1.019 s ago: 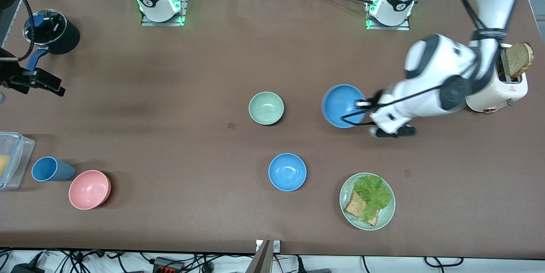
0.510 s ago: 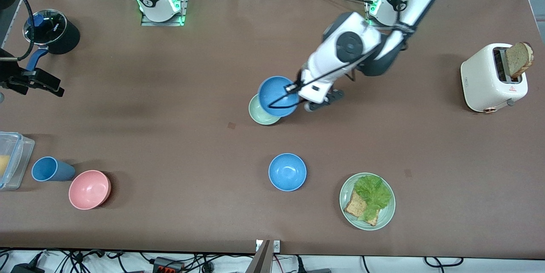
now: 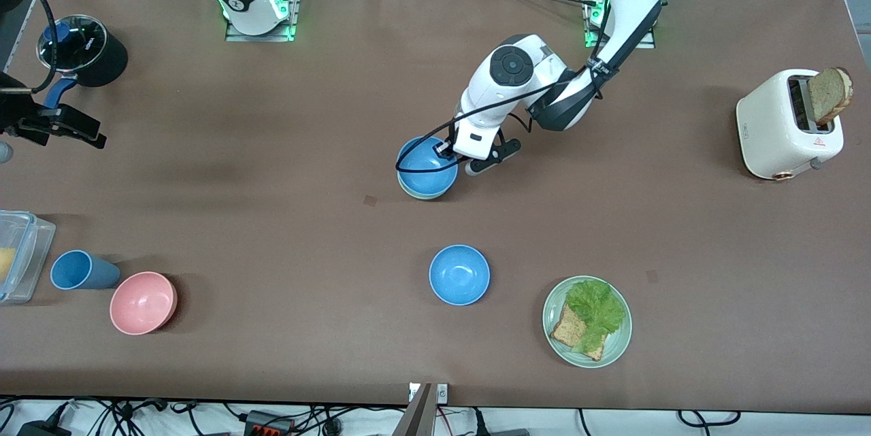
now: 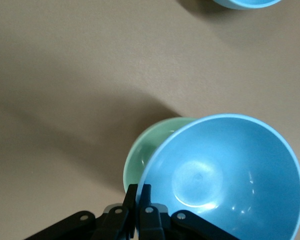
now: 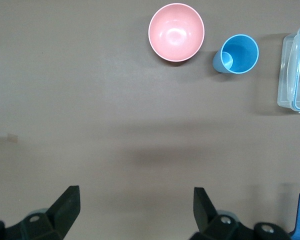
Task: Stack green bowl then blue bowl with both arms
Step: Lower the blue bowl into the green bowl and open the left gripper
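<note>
My left gripper (image 3: pixel 454 154) is shut on the rim of a blue bowl (image 3: pixel 426 167) and holds it tilted on top of the green bowl (image 3: pixel 416 196). Only a thin edge of the green bowl shows there. In the left wrist view the fingers (image 4: pixel 139 200) pinch the blue bowl's (image 4: pixel 225 175) rim, and the green bowl (image 4: pixel 145 150) shows under it. I cannot tell if the blue bowl is fully seated. My right gripper (image 3: pixel 85 133) waits open and empty over the right arm's end of the table, and it also shows in the right wrist view (image 5: pixel 135 205).
A second blue bowl (image 3: pixel 459 275) sits nearer the front camera, beside a green plate (image 3: pixel 616 347) with toast and lettuce. A toaster (image 3: pixel 789 124) stands at the left arm's end. A pink bowl (image 3: pixel 143 302), blue cup (image 3: pixel 80 270), clear container (image 3: pixel 17 256) and black pot (image 3: pixel 85 48) are at the right arm's end.
My left gripper carried the blue bowl from near the toaster to the green bowl and lowered it onto it. The right arm barely moved.
</note>
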